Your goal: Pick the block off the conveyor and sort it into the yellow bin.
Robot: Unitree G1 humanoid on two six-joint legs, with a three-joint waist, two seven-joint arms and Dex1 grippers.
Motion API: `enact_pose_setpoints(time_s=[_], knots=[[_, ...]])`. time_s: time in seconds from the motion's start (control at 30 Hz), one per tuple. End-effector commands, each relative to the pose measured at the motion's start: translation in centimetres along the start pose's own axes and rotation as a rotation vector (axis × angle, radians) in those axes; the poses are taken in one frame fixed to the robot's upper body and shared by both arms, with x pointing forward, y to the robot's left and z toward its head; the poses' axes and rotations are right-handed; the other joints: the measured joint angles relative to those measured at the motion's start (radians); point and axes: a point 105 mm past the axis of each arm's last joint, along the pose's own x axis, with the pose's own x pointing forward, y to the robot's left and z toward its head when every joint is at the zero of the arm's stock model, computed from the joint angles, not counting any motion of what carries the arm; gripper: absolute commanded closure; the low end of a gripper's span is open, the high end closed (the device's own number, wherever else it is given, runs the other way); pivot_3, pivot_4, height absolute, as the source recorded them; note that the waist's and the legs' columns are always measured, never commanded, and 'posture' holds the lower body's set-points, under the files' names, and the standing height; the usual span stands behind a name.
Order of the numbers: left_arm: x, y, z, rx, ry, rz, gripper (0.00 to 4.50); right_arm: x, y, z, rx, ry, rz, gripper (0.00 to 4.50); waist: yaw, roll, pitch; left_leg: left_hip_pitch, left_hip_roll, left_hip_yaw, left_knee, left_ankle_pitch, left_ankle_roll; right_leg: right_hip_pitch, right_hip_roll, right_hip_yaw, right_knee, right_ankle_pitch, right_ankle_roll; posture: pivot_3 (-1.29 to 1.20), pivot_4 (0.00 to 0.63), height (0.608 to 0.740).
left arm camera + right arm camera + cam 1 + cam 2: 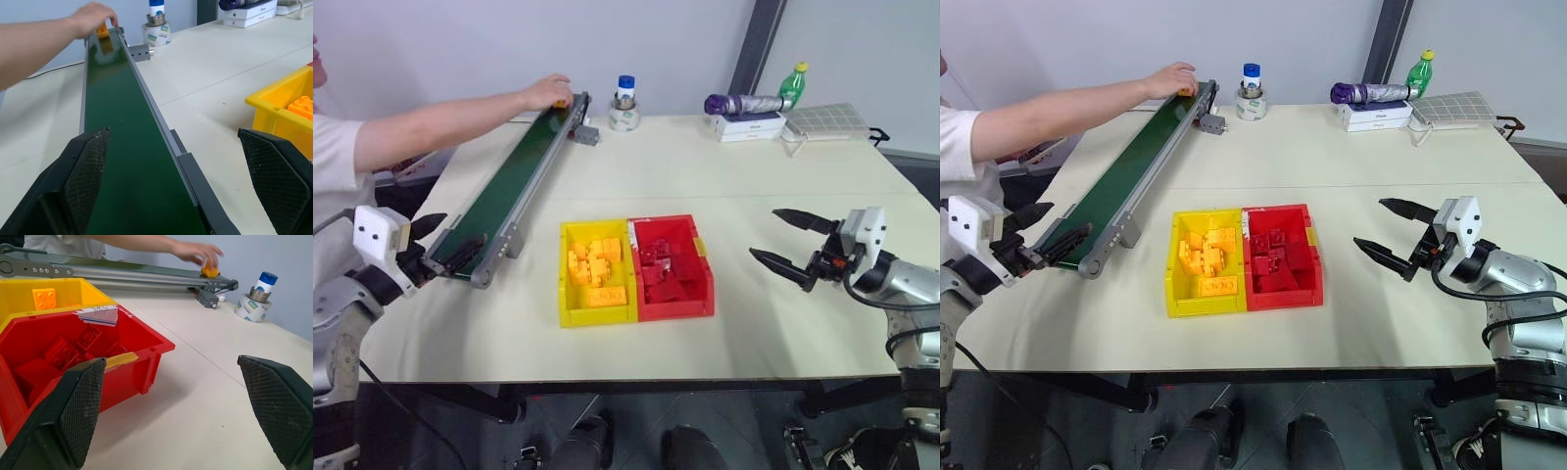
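The yellow-orange block (561,101) sits at the far end of the dark-green conveyor (509,186), under a person's hand (548,91). The yellow bin (564,284) stands mid-table, holding several yellow bricks and joined to a red bin (705,279). My left gripper (445,240) is open at the conveyor's near end, pointing along the belt, with nothing between its fingers. To the right of the red bin, my right gripper (764,233) hovers over the table, open and empty, pointing toward the bins.
The person's arm (440,122) reaches over the belt from the left. At the table's far edge stand a blue-capped jar (626,103), a purple umbrella on white boxes (749,117), a green bottle (792,83) and a gridded mat (830,119).
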Motion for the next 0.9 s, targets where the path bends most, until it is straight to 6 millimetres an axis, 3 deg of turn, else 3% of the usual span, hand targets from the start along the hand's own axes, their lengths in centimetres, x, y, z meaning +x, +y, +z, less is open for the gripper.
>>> enact_pose_setpoints(time_s=[0.03, 0.2, 0.63, 0.8, 0.9], knots=[[-0.1, 0.2, 1.6, 0.047, -0.066, 0.011, 0.08, 0.0, -0.2, 1.1, -0.043, -0.021, 0.005, 0.00, 0.000, 0.000, 0.000, 0.000, 0.000, 0.000, 0.000, 0.000, 0.000, 0.000, 0.000, 0.000, 0.000, 0.000, 0.000, 0.00, 0.150, 0.740], [-0.3, 0.6, 1.8, 0.050, -0.078, 0.060, 0.08, 0.0, -0.2, 1.2, -0.044, -0.020, 0.004, 0.00, 0.000, 0.000, 0.000, 0.000, 0.000, 0.000, 0.000, 0.000, 0.000, 0.000, 0.000, 0.000, 0.000, 0.000, 0.000, 0.00, 0.150, 0.740], [-2.7, 1.4, 1.2, 0.070, -0.141, 0.433, 0.08, 0.3, -0.2, 0.9, -0.039, -0.022, 0.015, 0.00, 0.003, 0.000, 0.000, 0.000, 0.000, 0.000, 0.001, 0.000, 0.000, 0.001, 0.000, 0.000, 0.000, 0.000, 0.000, 0.00, 0.150, 0.740], [-3.6, 0.9, 0.2, 0.035, -0.154, 0.549, 0.08, 0.3, -0.2, 0.9, -0.038, -0.023, 0.015, 0.00, 0.006, 0.000, 0.000, 0.000, 0.000, 0.000, 0.001, 0.000, 0.000, 0.001, 0.000, 0.000, 0.000, 0.000, 0.000, 0.00, 0.150, 0.740], [-3.5, -0.6, -0.9, -0.020, -0.134, 0.535, 0.08, 0.3, -0.2, 0.9, -0.038, -0.025, 0.016, 0.00, 0.006, 0.000, 0.000, 0.000, 0.000, 0.000, 0.001, 0.000, 0.000, 0.002, 0.000, 0.000, 0.000, 0.000, 0.000, 0.00, 0.150, 0.740]])
